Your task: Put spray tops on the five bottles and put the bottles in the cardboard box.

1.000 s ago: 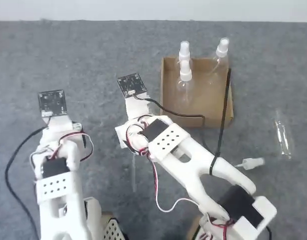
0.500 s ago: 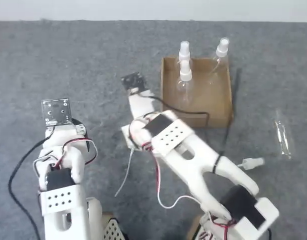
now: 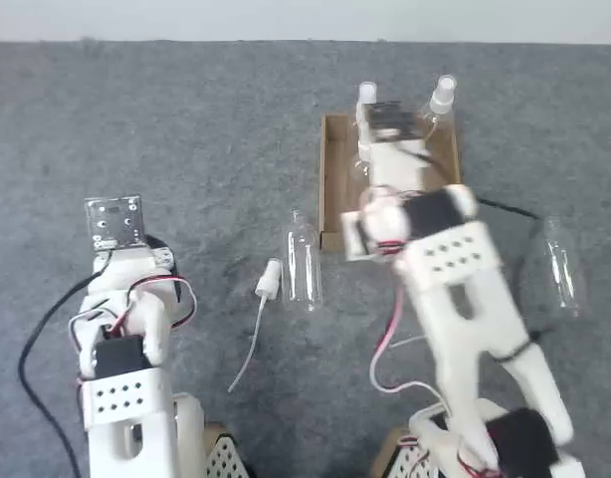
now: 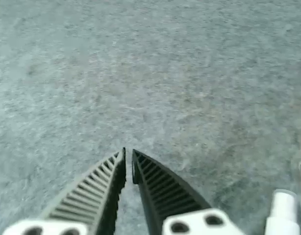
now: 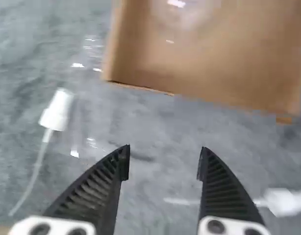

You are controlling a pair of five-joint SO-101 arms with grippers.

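Right now I am looking at an uncapped bottle [image 3: 304, 261] lying on its side on the grey mat [image 3: 186, 119], just beside the outer wall of the cardboard box [image 3: 335, 199]. Its spray top [image 3: 269, 281] is lying next to it, with the dip tube [image 3: 248, 349] trailing away toward the arms. A second bottle [image 3: 559, 264] is lying on the far side of the box, well apart. Two capped bottles [image 3: 443, 95] are standing upright at the back of the box.

I am judging the bottle to be clear, thin-walled, empty plastic. That would make it very light, smooth enough to slip, and ready to roll once nudged. I am planning to take it across the middle of the body with a soft squeeze, so the wall is not buckling. The spray top is a small white head on a long, thin, bendy tube, so I am aiming for the head or collar and never the tube.

My right gripper [image 5: 163, 149] is hanging above the mat near the box front, with its jaws partly open and carrying nothing. My left gripper [image 4: 128, 154] is hovering over bare mat, with its jaws nearly touching and empty.
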